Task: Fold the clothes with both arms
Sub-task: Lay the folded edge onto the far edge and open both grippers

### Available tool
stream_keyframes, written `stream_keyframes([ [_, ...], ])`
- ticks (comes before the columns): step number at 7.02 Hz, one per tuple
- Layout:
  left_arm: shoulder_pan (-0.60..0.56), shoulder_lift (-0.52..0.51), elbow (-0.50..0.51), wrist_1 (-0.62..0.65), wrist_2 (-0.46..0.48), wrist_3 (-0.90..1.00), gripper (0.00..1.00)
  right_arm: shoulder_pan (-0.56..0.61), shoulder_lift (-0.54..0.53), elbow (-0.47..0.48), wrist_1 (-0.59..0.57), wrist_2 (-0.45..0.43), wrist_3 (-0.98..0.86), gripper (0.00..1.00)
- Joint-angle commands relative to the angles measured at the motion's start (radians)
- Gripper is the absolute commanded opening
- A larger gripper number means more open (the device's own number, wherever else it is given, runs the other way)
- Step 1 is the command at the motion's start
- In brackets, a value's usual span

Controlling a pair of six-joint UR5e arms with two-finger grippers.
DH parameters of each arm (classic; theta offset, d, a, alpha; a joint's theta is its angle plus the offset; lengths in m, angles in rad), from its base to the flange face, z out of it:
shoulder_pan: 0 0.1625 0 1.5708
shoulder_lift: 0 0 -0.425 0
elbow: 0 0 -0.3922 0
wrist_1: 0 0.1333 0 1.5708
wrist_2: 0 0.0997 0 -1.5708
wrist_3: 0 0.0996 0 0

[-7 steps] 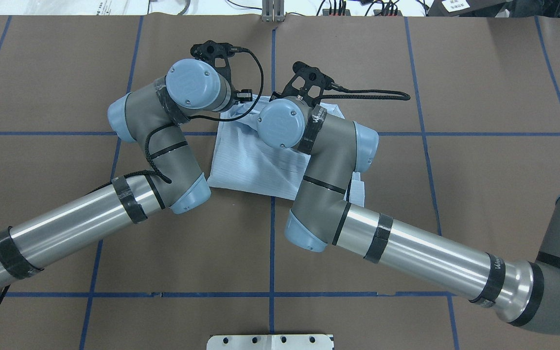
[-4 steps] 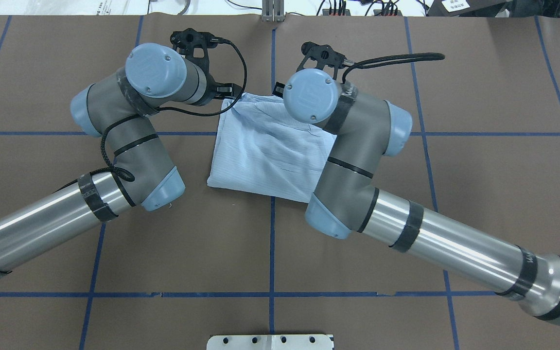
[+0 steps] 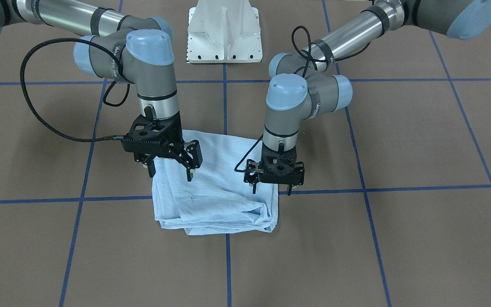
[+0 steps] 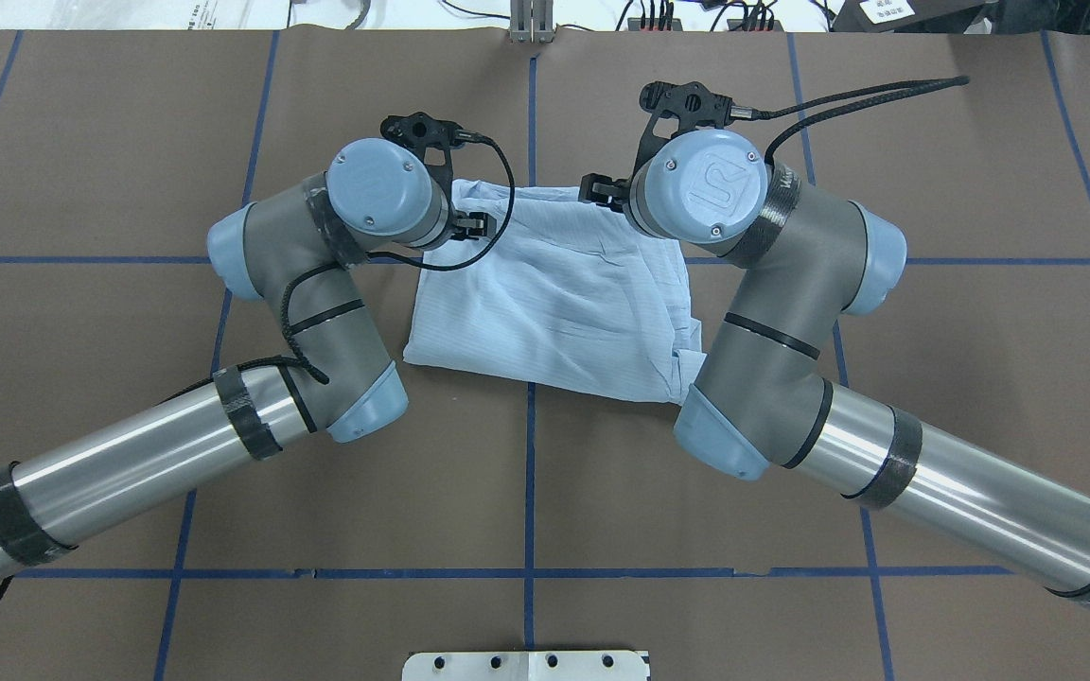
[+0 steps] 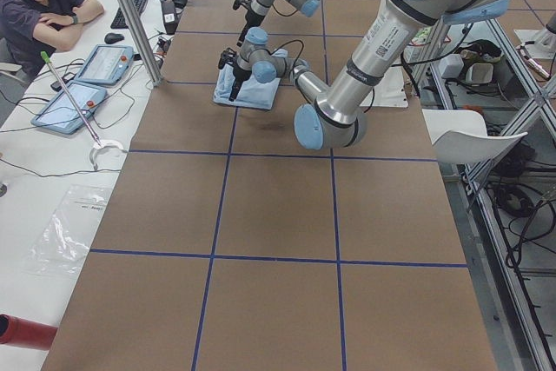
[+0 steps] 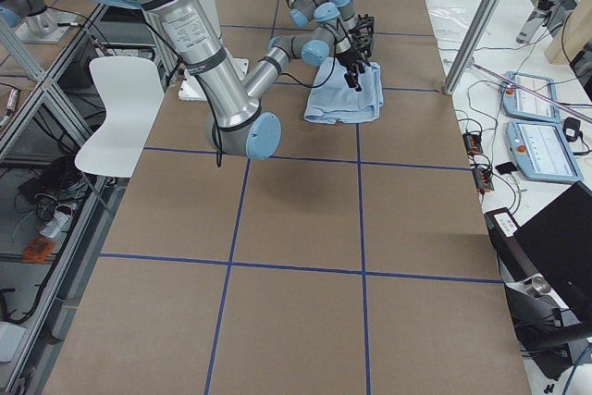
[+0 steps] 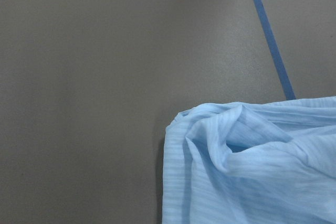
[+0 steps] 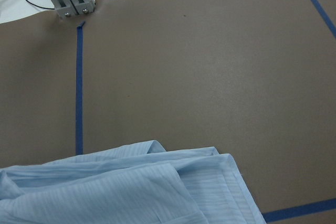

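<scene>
The pale-blue striped shirt [image 3: 215, 196] lies folded into a rough rectangle on the brown table, also in the overhead view [image 4: 554, 303]. My right gripper [image 3: 171, 172] hangs pointing down well above the shirt's corner on the robot's right, jaws open and empty. My left gripper [image 3: 271, 189] hangs above the shirt's other side edge, jaws open and empty. In the overhead view the wrists hide most of both grippers. The left wrist view shows a rumpled shirt corner [image 7: 252, 166]; the right wrist view shows layered flat edges [image 8: 121, 192].
The white pedestal base plate [image 3: 225, 34] stands behind the shirt on the robot's side. Blue tape lines [image 3: 228, 264] cross the brown table cover. An aluminium post [image 4: 531, 24] stands at the far edge. An operator [image 5: 39, 6] sits by tablets [image 5: 82, 84] off the table.
My right arm has moved right and away from the middle. My left arm swung out left, then came back. The shirt's right part, covered before, now shows.
</scene>
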Motion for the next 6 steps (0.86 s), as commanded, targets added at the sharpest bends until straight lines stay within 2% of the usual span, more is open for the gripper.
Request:
stream_keyframes([
  [1, 0.001, -0.037, 0.073, -0.002, 0.046, 0.004, 1.00, 0.001, -0.005, 0.004, 0.001, 0.004, -0.012, 1.00],
  [3, -0.030, -0.080, 0.151, -0.005, 0.071, -0.002, 1.00, -0.001, -0.011, 0.004, 0.001, 0.002, -0.009, 1.00],
  [5, -0.080, -0.193, 0.312, -0.010, 0.071, -0.012, 1.00, -0.001, -0.024, 0.001, 0.001, 0.001, -0.009, 1.00],
  [6, -0.088, -0.215, 0.361, -0.018, 0.086, -0.022, 1.00, -0.002, -0.031, 0.001, 0.001, 0.001, -0.003, 1.00],
])
